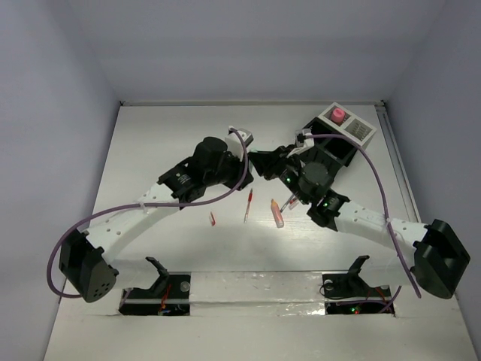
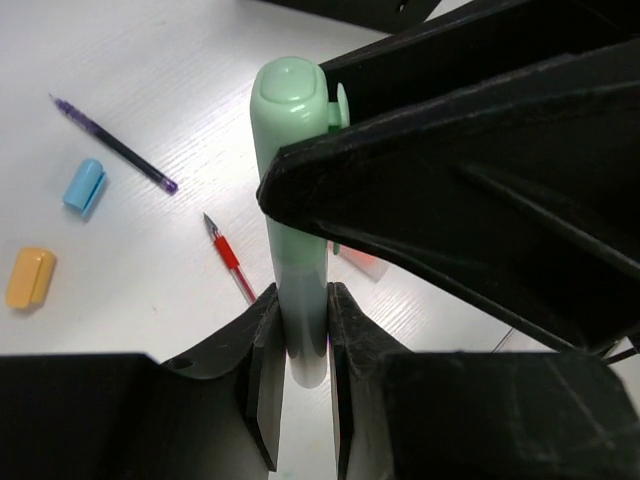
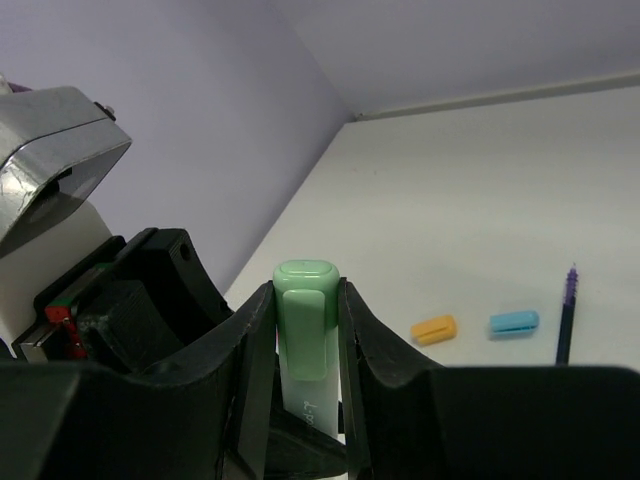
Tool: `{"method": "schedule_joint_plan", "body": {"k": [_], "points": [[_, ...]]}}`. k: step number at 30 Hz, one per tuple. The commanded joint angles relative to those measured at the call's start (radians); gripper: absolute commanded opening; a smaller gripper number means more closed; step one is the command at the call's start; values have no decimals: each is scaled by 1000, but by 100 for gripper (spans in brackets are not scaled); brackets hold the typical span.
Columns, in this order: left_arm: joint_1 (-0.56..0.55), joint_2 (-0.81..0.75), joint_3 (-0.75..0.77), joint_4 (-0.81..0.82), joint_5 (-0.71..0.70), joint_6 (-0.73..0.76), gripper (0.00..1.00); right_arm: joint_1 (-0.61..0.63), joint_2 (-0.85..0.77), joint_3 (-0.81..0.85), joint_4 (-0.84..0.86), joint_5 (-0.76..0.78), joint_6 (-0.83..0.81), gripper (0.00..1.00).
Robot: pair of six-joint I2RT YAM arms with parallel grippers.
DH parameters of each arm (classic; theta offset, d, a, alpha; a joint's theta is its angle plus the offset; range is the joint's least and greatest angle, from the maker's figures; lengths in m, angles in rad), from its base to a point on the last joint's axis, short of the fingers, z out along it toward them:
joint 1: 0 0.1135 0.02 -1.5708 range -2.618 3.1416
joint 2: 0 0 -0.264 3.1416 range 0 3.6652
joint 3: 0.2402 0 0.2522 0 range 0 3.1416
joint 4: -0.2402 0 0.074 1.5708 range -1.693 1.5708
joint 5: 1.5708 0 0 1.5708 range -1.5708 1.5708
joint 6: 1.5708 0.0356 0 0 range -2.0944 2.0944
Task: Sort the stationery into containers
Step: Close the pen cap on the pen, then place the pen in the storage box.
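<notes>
While the pale green plastic marker (image 2: 292, 150) is held above the white table (image 1: 173, 128), its barrel is pinched by the left end effector (image 2: 300, 345) and its capped end is clamped between the fingers of the right end effector (image 3: 308, 330). On the table below, a thin red pen (image 2: 230, 258), a dark blue pen (image 2: 115, 147), a short light-blue piece (image 2: 84, 186) and a short orange piece (image 2: 30, 277) are seen lying apart. The black compartmented organizer box (image 1: 336, 156) is found close beside the right arm, a pink-capped bottle (image 1: 338, 115) standing at its white section (image 1: 359, 134).
</notes>
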Motion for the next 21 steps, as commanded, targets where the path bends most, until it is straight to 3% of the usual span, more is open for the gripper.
{"method": "schedule_joint_plan", "body": {"k": [1,7,15,21], "points": [[32,-38,194,600,-43,15,0,122,74,-96,-441,-303,-1,0],[32,-99,191,581,-59,35,0,113,14,-78,-533,-205,-21,0],[32,-127,-10,669,50,-103,0,24,-5,54,-457,-172,-11,0],[13,-139,-154,673,52,-169,16,-85,20,171,-299,-107,66,0]]}}
